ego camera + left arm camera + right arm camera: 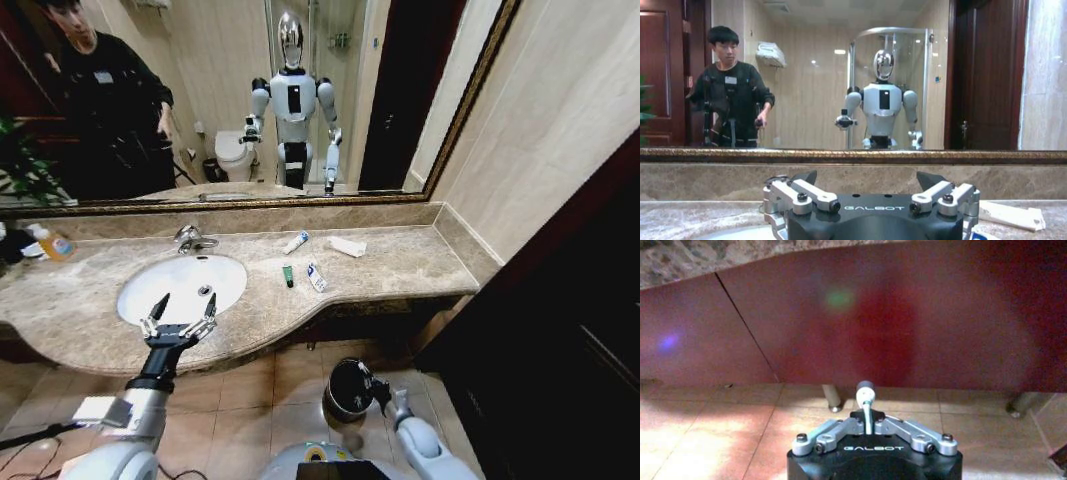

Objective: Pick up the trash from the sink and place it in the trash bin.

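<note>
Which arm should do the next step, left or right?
Right, probably. The right gripper is shut on a small tube down beside the bin, so dropping it comes next. The left gripper hovers open near the sink.

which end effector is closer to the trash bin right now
Right. The right end effector is low over the floor beside the trash bin, shut on a small white tube. The left end effector is open up at the sink's front rim.

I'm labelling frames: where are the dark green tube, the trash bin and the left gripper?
dark green tube (288, 276): head view, mid-body.
trash bin (347, 389): head view, black inside.
left gripper (180, 318): head view, between fingertips.
</note>
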